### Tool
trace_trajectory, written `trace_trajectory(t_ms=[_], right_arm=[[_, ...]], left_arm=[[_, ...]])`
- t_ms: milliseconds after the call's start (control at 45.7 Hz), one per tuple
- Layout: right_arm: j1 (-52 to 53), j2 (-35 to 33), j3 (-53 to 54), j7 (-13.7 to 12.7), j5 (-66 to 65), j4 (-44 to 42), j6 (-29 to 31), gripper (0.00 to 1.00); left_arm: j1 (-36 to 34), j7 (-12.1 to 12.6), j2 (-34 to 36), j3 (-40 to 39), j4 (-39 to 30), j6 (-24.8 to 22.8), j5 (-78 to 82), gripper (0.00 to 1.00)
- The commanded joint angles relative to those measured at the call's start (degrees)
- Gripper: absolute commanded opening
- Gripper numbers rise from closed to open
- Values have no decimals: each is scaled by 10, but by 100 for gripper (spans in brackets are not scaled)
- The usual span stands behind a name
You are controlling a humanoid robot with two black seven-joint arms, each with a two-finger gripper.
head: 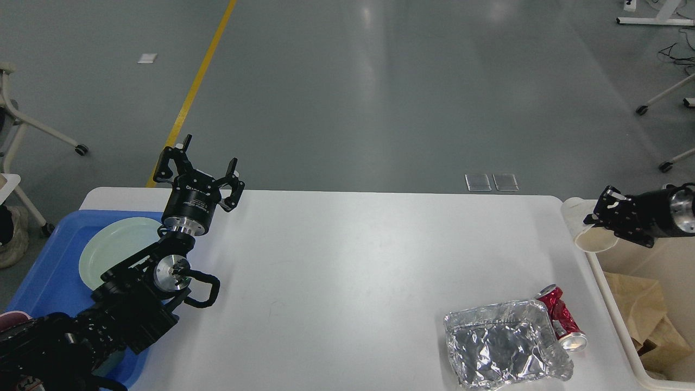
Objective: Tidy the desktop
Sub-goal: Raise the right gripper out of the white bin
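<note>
While our right claw [597,217] gripped a paper cup [594,241] over the bin [608,282] beyond the counter's [353,260] right edge, our left claw [203,165] stood released; the foil tray [505,345] and can [562,319] near the front-right corner seemingly awaited collection.

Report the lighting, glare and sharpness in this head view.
Head view: even overhead light; pale streaks of glare on the grey floor; soft, faint shadows on the desktop; bright glints on the crumpled foil tray and crushed red can; left gripper sharp; right gripper dark, its fingers hard to separate.
</note>
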Motion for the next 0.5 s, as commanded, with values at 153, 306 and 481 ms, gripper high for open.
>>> trace_trajectory(t_ms=[153, 306, 481], right_arm=[[188, -14, -193, 0, -18, 46, 89, 0], [216, -14, -275, 0, -24, 38, 89, 0], [201, -22, -334, 0, -50, -4, 72, 0]], left_arm=[[0, 0, 0, 0, 0, 0, 0, 97], [-1, 0, 0, 0, 0, 0, 0, 97], [0, 0, 0, -1, 0, 0, 0, 97]])
